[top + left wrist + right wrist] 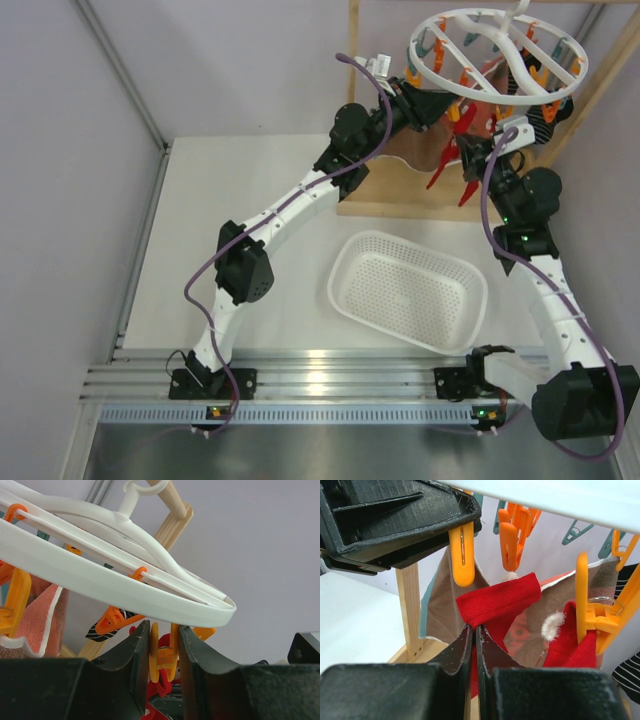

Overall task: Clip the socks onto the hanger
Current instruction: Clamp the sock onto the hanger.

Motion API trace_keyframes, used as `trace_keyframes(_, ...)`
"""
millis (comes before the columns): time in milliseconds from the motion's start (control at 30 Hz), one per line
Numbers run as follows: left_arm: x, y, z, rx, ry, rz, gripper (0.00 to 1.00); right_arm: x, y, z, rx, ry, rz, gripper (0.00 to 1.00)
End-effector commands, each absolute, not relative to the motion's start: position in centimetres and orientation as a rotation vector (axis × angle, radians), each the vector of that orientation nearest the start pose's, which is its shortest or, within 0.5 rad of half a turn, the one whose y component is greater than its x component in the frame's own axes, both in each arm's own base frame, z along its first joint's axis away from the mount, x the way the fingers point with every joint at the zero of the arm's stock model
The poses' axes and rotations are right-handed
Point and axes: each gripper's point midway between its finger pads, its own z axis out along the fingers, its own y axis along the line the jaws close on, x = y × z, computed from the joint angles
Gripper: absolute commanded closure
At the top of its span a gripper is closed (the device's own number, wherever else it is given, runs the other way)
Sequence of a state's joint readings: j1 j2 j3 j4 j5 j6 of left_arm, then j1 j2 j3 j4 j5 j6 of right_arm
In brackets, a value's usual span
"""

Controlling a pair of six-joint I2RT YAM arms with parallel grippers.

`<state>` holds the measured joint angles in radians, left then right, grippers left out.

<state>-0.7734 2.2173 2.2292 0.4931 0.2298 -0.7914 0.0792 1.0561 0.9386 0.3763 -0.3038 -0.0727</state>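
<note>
Squeezing an orange clip (161, 660) under the white rim of the hanger (125, 592) with the left gripper (162, 632), fingers clamped on it. Pinching the edge of a red sock (500, 600) in the right gripper (474, 630) (pads tight together on the fabric), holding it up just beneath that clip, beside another red sock (570, 647) already clipped.

You've got a white tabletop (230, 200) boxed in by plain pale grey-lilac walls: one on the L (60, 200), one at the back (250, 60), w/ a thin metal strip (120, 72) running down the corner btwn them, & another on the R (615, 170). Along the near edge there's a ribbed aluminium rail (330, 375) catching a bright glare mid-span; light elsewhere is soft & even. At the back R a bare-wood frame (400, 208) stands on the tabletop, flat base toward you, slim uprights rising vs. the wall.
</note>
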Motion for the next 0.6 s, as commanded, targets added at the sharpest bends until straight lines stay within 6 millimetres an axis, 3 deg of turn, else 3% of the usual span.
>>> trace_keyframes(0, 40.56, -49.52, 49.6, 0.207, 1.145, -1.537, 1.0, 37.33, 8.5, 43.42, -0.351, 1.161, 0.21, 1.0)
trace_keyframes(567, 40.35, -50.0, 49.31, 0.212, 1.149, -1.542, 1.0, 37.47, 9.0, 44.08, -0.377, 1.137, 0.221, 1.0)
